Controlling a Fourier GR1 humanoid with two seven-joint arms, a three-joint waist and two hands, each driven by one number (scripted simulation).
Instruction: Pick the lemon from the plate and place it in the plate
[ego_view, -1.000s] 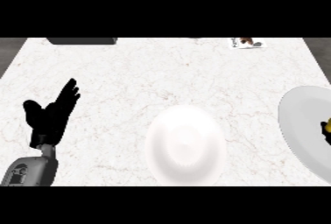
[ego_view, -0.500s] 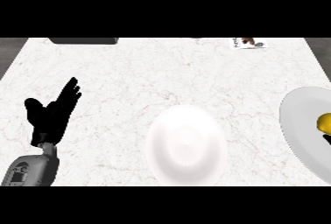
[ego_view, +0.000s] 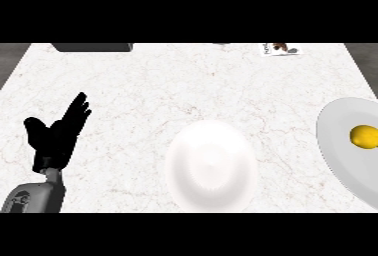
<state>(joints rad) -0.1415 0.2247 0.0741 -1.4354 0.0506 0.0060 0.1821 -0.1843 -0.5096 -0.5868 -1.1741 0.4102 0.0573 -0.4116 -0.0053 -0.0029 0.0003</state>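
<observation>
The lemon (ego_view: 363, 136) is lying on the right plate (ego_view: 339, 150), a white plate (ego_view: 212, 167) sitting between it and the left hand (ego_view: 57, 135), which is resting spread, holding nothing.

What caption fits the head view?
Lemon on right plate; middle plate bare; left hand resting open.

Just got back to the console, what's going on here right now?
Nothing is being handled. The lemon sits on the grey plate at the counter's right edge. The white plate in the middle holds nothing. The left hand rests open at the left, fingers up. The right hand is out of view.
</observation>
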